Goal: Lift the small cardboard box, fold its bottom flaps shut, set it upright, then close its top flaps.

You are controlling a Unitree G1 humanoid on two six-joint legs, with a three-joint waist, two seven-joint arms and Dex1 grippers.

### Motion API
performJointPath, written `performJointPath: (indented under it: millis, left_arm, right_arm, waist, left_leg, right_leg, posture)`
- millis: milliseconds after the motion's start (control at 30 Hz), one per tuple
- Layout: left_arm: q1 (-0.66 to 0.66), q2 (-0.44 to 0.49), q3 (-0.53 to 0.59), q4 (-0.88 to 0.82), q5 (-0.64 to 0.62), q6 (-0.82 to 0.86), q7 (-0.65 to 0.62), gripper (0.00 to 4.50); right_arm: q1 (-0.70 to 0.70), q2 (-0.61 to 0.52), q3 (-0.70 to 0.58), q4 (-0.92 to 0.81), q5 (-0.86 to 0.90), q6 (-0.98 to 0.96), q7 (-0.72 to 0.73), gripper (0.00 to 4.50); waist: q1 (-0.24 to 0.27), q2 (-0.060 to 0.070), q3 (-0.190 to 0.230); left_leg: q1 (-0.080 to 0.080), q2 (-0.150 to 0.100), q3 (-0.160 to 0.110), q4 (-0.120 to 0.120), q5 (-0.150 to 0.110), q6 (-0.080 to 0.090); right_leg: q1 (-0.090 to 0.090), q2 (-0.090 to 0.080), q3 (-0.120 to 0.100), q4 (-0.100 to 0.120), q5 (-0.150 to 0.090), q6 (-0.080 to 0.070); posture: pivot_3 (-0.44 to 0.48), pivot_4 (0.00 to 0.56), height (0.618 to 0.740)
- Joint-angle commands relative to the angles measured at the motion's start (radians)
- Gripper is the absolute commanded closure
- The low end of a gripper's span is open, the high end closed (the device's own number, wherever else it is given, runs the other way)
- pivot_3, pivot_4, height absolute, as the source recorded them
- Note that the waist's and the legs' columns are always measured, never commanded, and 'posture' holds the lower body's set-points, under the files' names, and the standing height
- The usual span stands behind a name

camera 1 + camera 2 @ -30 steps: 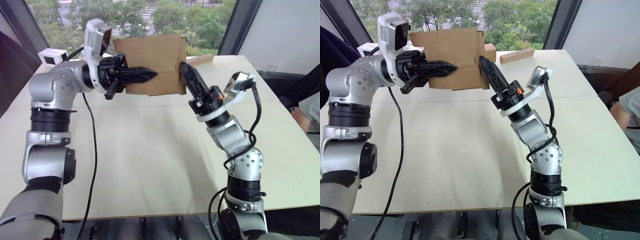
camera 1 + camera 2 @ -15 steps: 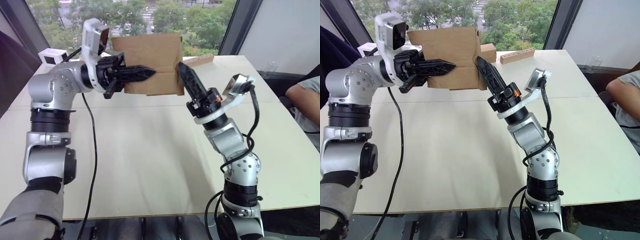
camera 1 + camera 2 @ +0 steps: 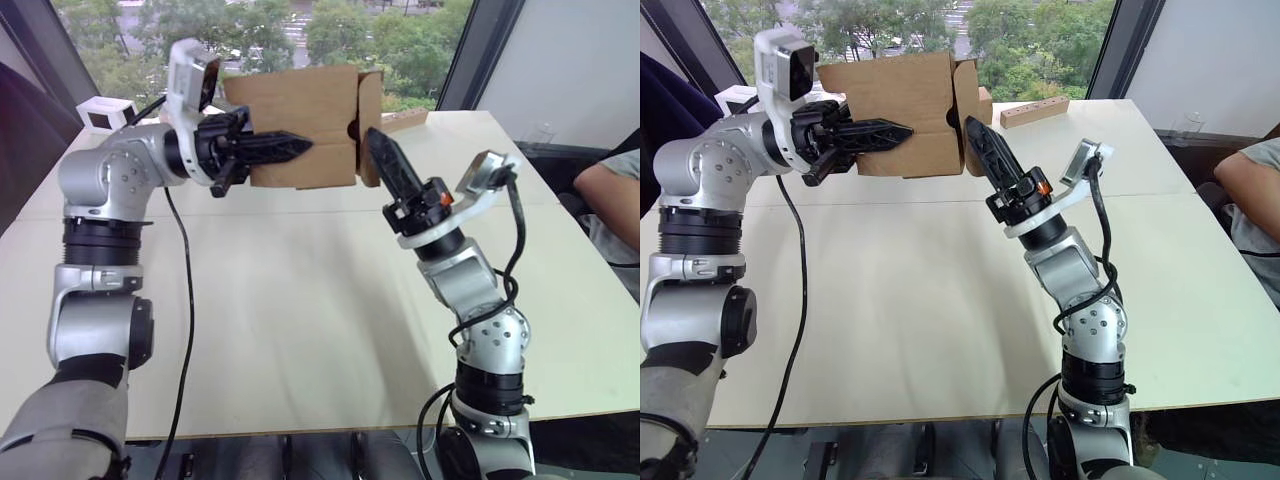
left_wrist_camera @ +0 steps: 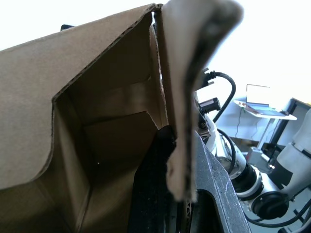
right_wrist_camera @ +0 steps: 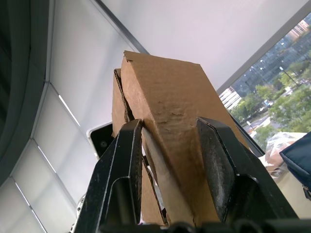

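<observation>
Brown small cardboard box (image 3: pixel 300 125) held in the air above the table (image 3: pixel 300 300) — the left gripper (image 3: pixel 280 148) pinches one wall, one finger hidden inside. Right gripper (image 5: pixel 170 145), jaws spread, straddles a flap (image 5: pixel 167 116) at the box's right end — box interior partly obscured.

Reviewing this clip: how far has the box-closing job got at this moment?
Done: the small cardboard box is lifted off the table, held by the left end effector. In hand: the right end effector works a side flap, open fingers straddling it. Left: fold the flaps shut, set the box upright, close its top.
</observation>
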Motion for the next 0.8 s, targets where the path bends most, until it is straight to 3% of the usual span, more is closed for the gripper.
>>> performJointPath:
  millis: [33, 400, 800]
  left_arm:
    - [-0.021, 0.007, 0.031, -0.004, -0.013, -0.020, -0.005, 4.50]
    - [-0.028, 0.005, 0.028, 0.005, -0.013, -0.022, -0.008, 4.50]
    - [-0.030, 0.003, 0.035, 0.006, -0.017, -0.022, 0.003, 4.50]
  right_arm:
    - [0.021, -0.008, 0.009, -0.064, 0.033, 0.010, -0.008, 2.73]
    - [0.059, 0.023, 0.027, -0.066, 0.031, -0.009, -0.038, 2.73]
    - [0.009, 0.095, 0.055, -0.013, -0.063, -0.073, -0.058, 2.73]
  waist:
    - [0.000, 0.000, 0.000]
    - [0.000, 0.000, 0.000]
    - [0.000, 0.000, 0.000]
  left_leg:
    - [0.000, 0.000, 0.000, 0.000, 0.000, 0.000]
    - [0.000, 0.000, 0.000, 0.000, 0.000, 0.000]
    - [0.000, 0.000, 0.000, 0.000, 0.000, 0.000]
  right_leg:
    - [0.000, 0.000, 0.000, 0.000, 0.000, 0.000]
    - [0.000, 0.000, 0.000, 0.000, 0.000, 0.000]
    - [0.000, 0.000, 0.000, 0.000, 0.000, 0.000]
  posture:
    - [0.000, 0.150, 0.740]
    - [0.000, 0.150, 0.740]
    - [0.000, 0.150, 0.740]
